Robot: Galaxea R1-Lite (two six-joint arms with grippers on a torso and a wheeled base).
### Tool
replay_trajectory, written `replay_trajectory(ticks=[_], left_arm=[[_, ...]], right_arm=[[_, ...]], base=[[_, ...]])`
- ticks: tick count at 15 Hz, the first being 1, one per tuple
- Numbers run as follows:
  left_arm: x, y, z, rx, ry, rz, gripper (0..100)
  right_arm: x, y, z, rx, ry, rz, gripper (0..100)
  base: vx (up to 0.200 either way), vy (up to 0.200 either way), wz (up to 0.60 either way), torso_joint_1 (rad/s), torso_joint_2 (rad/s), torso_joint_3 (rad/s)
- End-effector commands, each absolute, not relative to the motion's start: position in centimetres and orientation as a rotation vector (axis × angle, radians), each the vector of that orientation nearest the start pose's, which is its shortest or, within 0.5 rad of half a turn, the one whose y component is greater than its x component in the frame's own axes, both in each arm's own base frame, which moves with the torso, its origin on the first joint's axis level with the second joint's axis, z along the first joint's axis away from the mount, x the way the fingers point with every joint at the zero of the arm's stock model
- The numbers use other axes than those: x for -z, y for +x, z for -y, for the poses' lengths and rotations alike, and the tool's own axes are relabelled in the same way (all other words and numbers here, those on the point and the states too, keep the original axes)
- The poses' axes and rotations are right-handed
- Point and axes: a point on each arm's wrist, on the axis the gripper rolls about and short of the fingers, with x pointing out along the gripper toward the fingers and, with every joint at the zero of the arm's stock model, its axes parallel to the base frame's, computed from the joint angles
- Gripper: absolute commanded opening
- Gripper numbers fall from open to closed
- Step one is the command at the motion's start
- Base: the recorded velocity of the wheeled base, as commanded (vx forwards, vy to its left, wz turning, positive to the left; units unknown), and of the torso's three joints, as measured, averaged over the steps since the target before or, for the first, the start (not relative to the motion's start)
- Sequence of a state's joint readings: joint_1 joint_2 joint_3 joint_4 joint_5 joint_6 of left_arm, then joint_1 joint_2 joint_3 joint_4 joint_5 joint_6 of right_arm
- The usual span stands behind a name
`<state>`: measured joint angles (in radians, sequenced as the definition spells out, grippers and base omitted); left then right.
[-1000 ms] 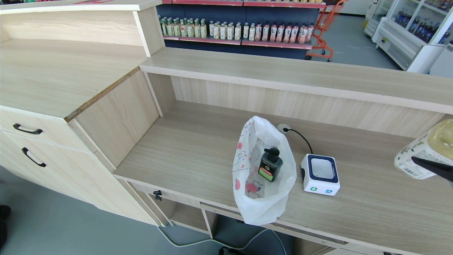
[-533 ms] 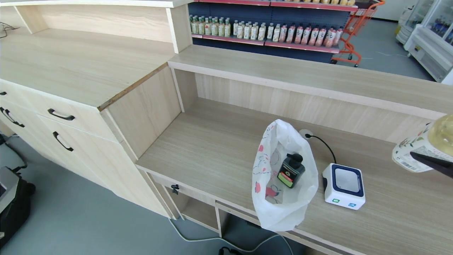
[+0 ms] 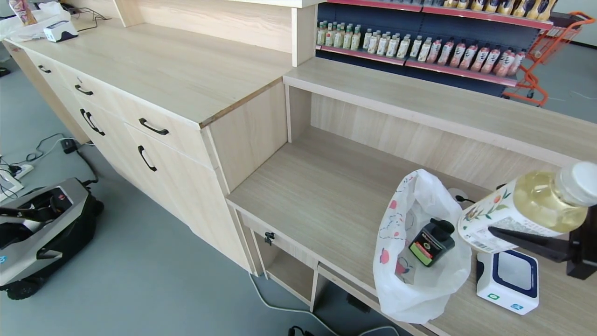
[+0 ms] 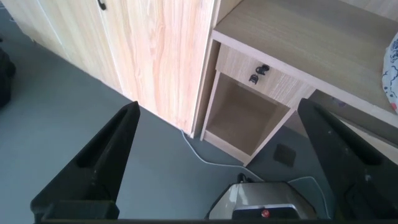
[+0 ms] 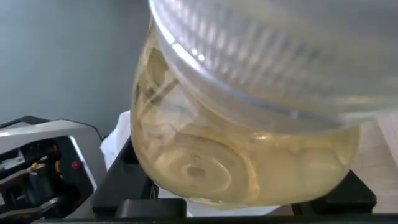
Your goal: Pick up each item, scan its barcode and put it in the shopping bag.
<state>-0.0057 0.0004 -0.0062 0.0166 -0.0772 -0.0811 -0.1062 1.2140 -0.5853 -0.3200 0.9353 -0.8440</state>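
Hovering barcoded bottle (image 3: 522,207) above scanner (image 3: 508,282)

Light wooden counter (image 3: 177,70) with black-handled drawers (image 3: 135,112), grey floor (image 3: 154,261), bottle shelves (image 3: 419,46) behind (orange trolley (image 3: 543,49) beside them).

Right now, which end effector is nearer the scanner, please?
Right: the right end effector holds the bottle over the scanner; the left end effector hangs open before the counter.

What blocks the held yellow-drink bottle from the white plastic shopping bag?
Nothing visible. The clear bottle of yellow drink in the right gripper hangs by the white scanner, beside the open white bag holding a black pump bottle.
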Motion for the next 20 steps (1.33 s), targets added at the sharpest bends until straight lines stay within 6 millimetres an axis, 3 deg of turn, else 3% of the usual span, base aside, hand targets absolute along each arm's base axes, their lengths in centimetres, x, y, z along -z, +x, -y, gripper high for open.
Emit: replay_trajectory(ticks=[1, 4, 12, 20], left_arm=[[-7.5, -2.3, 0.2, 0.082, -0.082, -0.014, 100], [-7.5, -2.3, 0.2, 0.082, -0.083, -0.014, 100], [-7.5, -2.3, 0.2, 0.082, -0.083, -0.014, 100], [-7.5, -2.3, 0.2, 0.082, -0.082, -0.014, 100]], right_arm=[[-18.5, 18.3, -0.9, -1.014, -0.541, 0.018, 0], [-15.5, 19.5, -1.0, -1.109, -0.460, -0.061, 0], [-10.3, 23.2, -0.1, -1.189, -0.538, -0.087, 0], [-8.1, 26.2, 0.6, -1.183, -0.565, -0.044, 0]], base=[[0.000, 0.000, 0.00, 0.000, 0.00, 0.000], [0.000, 0.000, 0.00, 0.000, 0.00, 0.000], [0.000, 0.000, 0.00, 0.000, 0.00, 0.000], [0.000, 0.000, 0.00, 0.000, 0.00, 0.000]])
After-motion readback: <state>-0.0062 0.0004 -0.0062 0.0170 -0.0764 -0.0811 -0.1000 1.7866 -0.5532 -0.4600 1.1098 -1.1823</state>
